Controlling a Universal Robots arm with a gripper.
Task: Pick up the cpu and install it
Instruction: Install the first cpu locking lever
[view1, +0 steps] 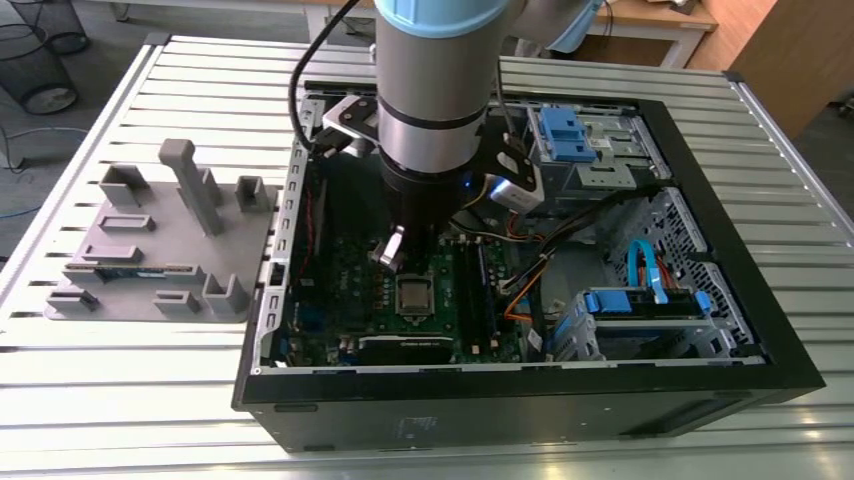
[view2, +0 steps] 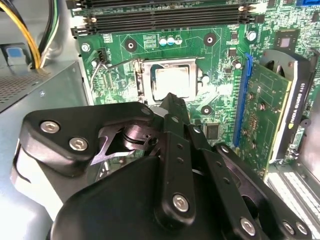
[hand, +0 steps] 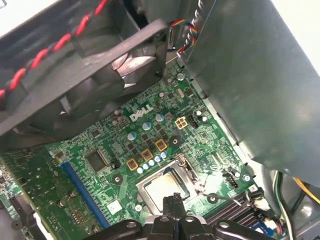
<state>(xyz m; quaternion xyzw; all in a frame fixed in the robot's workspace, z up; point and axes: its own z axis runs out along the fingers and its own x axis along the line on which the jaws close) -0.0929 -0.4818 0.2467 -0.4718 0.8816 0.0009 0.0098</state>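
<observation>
Exterior view, case: the computer case (view1: 534, 410) lies on its side on the slatted table (view1: 134, 400). Its open side faces up, which gives a straight path down to the motherboard (view1: 334, 300).
Exterior view, arm: the arm (view1: 427, 90) stands vertical inside the case, above the middle of the motherboard.
Exterior view, cpu: the cpu (view1: 412, 294) lies flat in the socket, directly beneath the arm's lower end.
Exterior view, tray: a grey parts tray (view1: 147, 250) sits on the table at the exterior view's left, well apart from the arm.
Second wrist view, gripper: the gripper (view2: 171, 100) has its fingers drawn together with nothing between them. The tip is at the edge of the cpu (view2: 171, 81). Whether it touches the cpu cannot be told.
Second wrist view, seating: the cpu sits level and square to the socket frame, silvery top up. It is judged to be in place.
First wrist view, alignment: the gripper (hand: 175, 200) points down beside the cpu (hand: 164, 187), clear of the fan (hand: 75, 85) on the far side of the motherboard.
</observation>
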